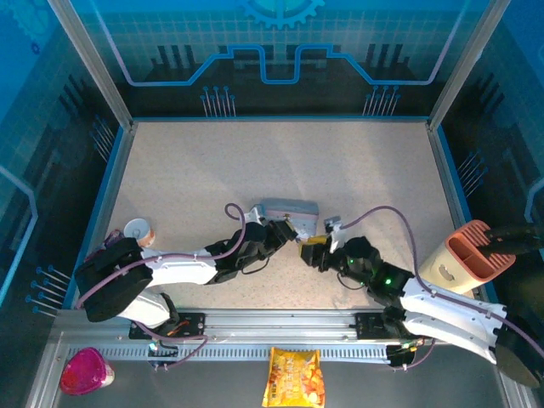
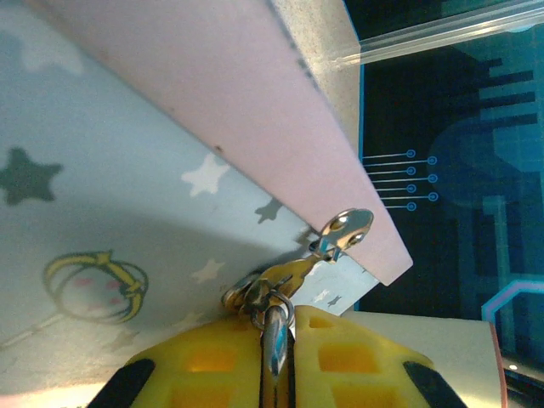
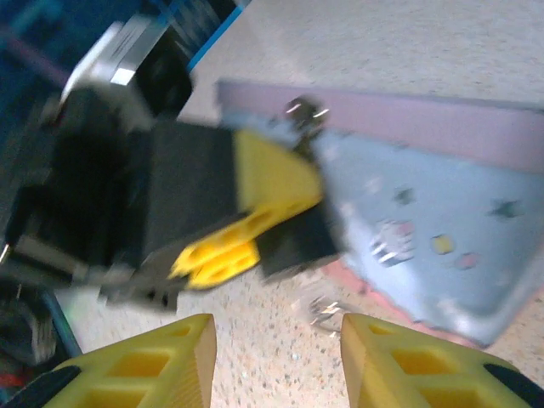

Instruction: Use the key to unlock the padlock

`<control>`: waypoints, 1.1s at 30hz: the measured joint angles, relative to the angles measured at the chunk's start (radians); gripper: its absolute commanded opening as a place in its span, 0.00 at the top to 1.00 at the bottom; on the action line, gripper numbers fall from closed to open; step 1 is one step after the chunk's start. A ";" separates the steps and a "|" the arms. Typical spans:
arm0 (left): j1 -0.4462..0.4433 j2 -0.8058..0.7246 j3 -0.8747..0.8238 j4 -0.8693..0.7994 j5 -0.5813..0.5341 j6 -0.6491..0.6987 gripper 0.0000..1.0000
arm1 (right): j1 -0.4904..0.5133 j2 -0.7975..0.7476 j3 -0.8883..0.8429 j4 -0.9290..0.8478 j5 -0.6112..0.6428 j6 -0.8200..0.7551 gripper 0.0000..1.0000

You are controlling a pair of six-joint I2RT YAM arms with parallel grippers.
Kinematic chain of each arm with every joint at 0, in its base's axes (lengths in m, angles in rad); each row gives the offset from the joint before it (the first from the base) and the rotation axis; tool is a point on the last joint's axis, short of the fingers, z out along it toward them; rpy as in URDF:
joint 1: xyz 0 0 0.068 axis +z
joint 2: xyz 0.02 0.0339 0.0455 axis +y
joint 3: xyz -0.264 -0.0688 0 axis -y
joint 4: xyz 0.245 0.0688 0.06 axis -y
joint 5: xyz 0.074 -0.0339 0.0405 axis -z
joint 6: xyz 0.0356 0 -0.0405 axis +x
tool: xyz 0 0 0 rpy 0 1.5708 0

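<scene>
Seen from above, two arms reach inward across a speckled beige table [image 1: 255, 161]. They meet near its middle, beside a pale grey-blue tin [image 1: 289, 208]. The left gripper [image 1: 291, 229] sits at the tin's near edge, and the right gripper [image 1: 313, 249] is just beside it, lower and to the right. From this height the small hardware between them is too tiny to make out.

The left wrist view supplies the close detail. Its yellow fingers [image 2: 212, 365] are pressed together on a thin silvery metal piece [image 2: 274, 336]. That piece joins a brassy ring [image 2: 253, 295] and leads up to a shiny metal tab [image 2: 344, 229] lying against the tin's pink rim. The tin's face carries stars and a yellow moon. Whether the clamped piece is the padlock's shackle or a key cannot be told. The padlock can therefore be placed only uncertainly, in this cluster at the left fingertips.

The right wrist view is blurred. It shows the right gripper's own fingers [image 3: 161, 365] spread apart above the table, holding nothing. Ahead of them, a small glinting metal object [image 3: 319, 310] lies on the table near the tin's corner.

The overhead view also shows a snack bag [image 1: 293, 378] and a pink cup [image 1: 85, 371] by the near rail.
</scene>
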 measured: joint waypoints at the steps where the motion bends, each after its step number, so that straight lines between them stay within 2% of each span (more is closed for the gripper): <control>1: 0.003 -0.002 -0.001 -0.002 0.001 0.002 1.00 | 0.032 0.015 -0.001 0.016 0.020 -0.061 0.57; 3: 0.010 -0.012 -0.003 -0.016 0.003 0.016 1.00 | 0.092 0.075 -0.018 0.097 0.058 -0.204 0.60; 6: 0.016 -0.034 -0.012 -0.045 0.003 0.031 1.00 | 0.113 0.183 -0.058 0.233 0.092 -0.357 0.62; 14: 0.021 -0.113 -0.056 -0.109 0.003 0.069 1.00 | 0.140 0.411 -0.111 0.550 0.169 -0.622 0.61; 21: 0.022 -0.145 -0.076 -0.132 0.003 0.079 1.00 | 0.180 0.500 -0.112 0.729 0.199 -0.725 0.63; 33: 0.026 -0.145 -0.076 -0.133 0.022 0.079 1.00 | 0.211 0.668 -0.112 0.917 0.319 -0.775 0.69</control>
